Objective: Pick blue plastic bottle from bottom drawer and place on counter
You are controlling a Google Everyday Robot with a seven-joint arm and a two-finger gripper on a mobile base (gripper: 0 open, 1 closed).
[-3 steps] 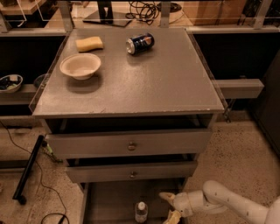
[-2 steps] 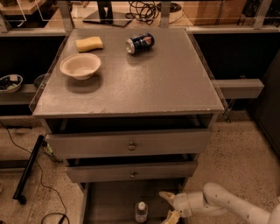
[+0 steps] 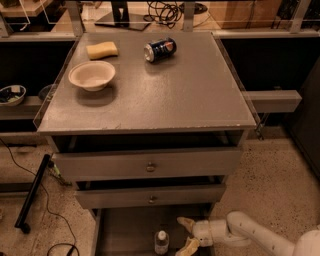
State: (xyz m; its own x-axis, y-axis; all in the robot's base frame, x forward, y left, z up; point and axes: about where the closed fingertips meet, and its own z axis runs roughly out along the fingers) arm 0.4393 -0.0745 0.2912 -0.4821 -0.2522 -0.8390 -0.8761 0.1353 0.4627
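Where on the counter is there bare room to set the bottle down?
On the counter, the front half and the right side, from the soda can to the front edge, are bare. The back left is crowded: bowl and sponge. The end effector sits open at the bottom drawer, beside the blue plastic bottle.

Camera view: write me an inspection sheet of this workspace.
Surface: counter holds three items, middle bare.
Job's things: blue plastic bottle upright in the open bottom drawer, not grasped.
Clutter: bowl, yellow sponge, soda can on its side, all on the counter.
Grippers: gripper low at the bottom drawer, right of the bottle, fingers open, apart from it.
Cables: black cable on the floor at left; cable bundle behind the counter.
Surroundings: side shelves, speckled floor.
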